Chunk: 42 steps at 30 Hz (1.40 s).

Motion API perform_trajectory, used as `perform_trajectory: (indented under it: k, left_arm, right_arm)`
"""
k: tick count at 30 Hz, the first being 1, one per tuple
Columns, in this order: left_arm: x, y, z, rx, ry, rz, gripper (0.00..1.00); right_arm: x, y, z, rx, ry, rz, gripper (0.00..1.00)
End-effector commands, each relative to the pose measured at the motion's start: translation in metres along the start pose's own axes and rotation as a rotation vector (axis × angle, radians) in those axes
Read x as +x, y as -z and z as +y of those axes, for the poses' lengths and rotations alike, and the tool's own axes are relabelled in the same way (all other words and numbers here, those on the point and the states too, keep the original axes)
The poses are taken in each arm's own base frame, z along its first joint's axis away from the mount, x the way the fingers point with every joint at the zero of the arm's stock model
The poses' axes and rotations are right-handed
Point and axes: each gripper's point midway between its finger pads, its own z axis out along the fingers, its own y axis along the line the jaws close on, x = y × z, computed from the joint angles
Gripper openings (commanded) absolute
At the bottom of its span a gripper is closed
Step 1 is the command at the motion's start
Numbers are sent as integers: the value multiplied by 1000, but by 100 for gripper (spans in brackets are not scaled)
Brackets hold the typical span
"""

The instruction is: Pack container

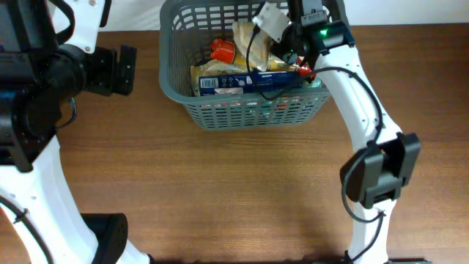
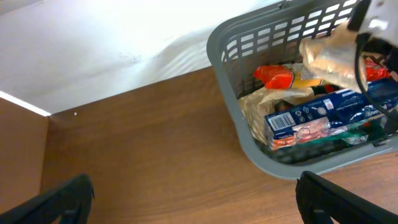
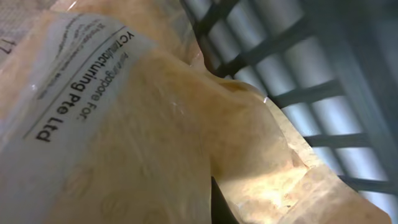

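Beige packet (image 3: 155,137) fills R wrist cam, R claw (image 1: 293,40) near top of container (image 1: 249,111), grip unclear; L claw (image 2: 196,193) spread wide.

Brown wood-grain table (image 1: 220,191), the grain running left to right in the overhead view. One thing stands directly on it: the dark grey basket (image 1: 242,114), flat on its base, up against the far edge and about midway along it. It has slotted walls and rounded corners, and its near wall faces the broad middle of the tabletop. A white surface (image 2: 112,43) lies beyond the far edge.
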Motion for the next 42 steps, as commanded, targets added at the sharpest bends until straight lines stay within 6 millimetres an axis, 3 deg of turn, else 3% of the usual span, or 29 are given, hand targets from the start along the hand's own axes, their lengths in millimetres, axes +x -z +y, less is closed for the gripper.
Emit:
perform_trajectory:
  k: [1, 2, 3, 4, 7, 11, 13, 14, 15, 17, 20, 21, 22, 23, 28, 31, 34, 42]
  left_arm:
    - [0, 4, 3, -10, 13, -7, 99]
    - [0, 4, 3, -10, 13, -7, 99]
    - [0, 4, 3, -10, 13, -7, 99]
    - [0, 4, 3, -10, 13, -7, 99]
    - [0, 4, 3, -10, 13, -7, 99]
    - [0, 4, 3, -10, 13, -7, 99]
    - [0, 4, 3, -10, 13, -7, 99]
    - [0, 4, 3, -10, 13, -7, 99]
    - [0, 4, 3, -10, 13, -7, 99]
    - [0, 4, 3, -10, 13, -7, 99]
    - [0, 4, 3, -10, 13, -7, 99]
    - [0, 4, 3, -10, 13, -7, 99]
    - [0, 4, 3, -10, 13, -7, 99]
    - [0, 4, 3, -10, 13, -7, 99]
    - [0, 4, 3, -10, 13, -7, 99]
    - [0, 4, 3, -10, 13, -7, 99]
    - [0, 4, 3, -10, 13, -7, 99]
    - [0, 4, 3, -10, 13, -7, 99]
  right_arm:
    - [-9, 4, 4, -19, -8, -34, 11]
    - [-8, 4, 3, -17, -27, -28, 53]
    - [-6, 5, 1, -7, -45, -21, 82]
    - [-5, 8, -3, 15, -59, -10, 89]
    - [-6, 33, -23, 109, -88, 6, 89]
    - [-21, 107, -65, 251, -222, -109, 98]
    - [-18, 149, -87, 318, -291, -161, 99]
    - [-10, 177, -101, 364, -348, -188, 99]
    - [-7, 184, -105, 376, -368, -194, 99]
    - [16, 235, -132, 465, -506, -243, 99]
    - [50, 302, -158, 567, -624, -308, 99]
    - [53, 311, -160, 573, -637, -325, 99]
    - [60, 338, -163, 588, -663, -376, 99]
    - [63, 351, -163, 592, -671, -403, 99]
    - [60, 413, -158, 637, -637, -526, 99]
    - [59, 430, -151, 656, -628, -546, 99]
    - [58, 434, -150, 661, -625, -552, 99]
    - [71, 405, -144, 592, -665, -468, 99]
